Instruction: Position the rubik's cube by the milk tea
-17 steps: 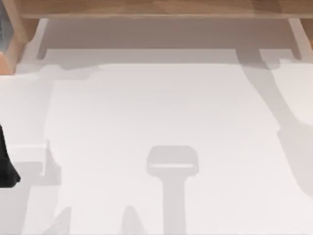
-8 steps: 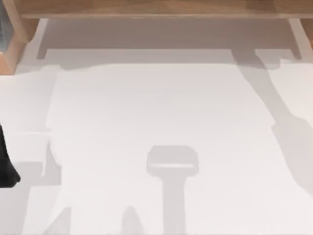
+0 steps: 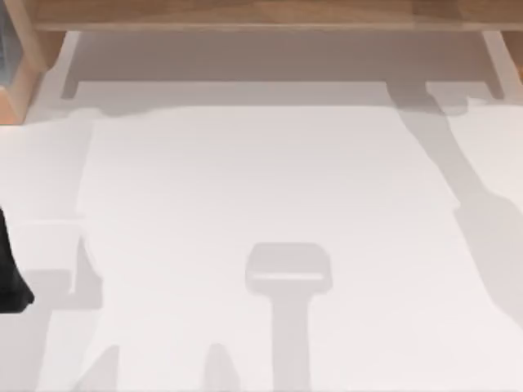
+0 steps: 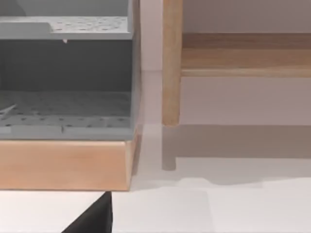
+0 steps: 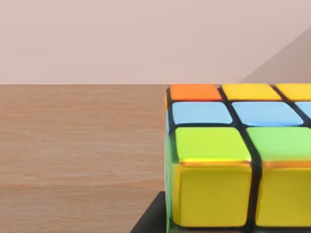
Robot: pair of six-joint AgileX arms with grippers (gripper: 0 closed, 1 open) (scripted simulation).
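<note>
The cube (image 5: 238, 155) sits very close in front of the right wrist camera, above a brown wooden surface (image 5: 77, 155). I cannot tell how the right gripper stands. The left arm (image 3: 10, 269) is at 9 o'clock on the white table (image 3: 261, 180), near a grey shelf (image 4: 65, 73); its gripper state I cannot tell either.

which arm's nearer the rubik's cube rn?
Right. The rubik's cube sits close up in the right wrist view. The left arm is at the table's left edge, its wrist view facing a grey shelf unit.
</note>
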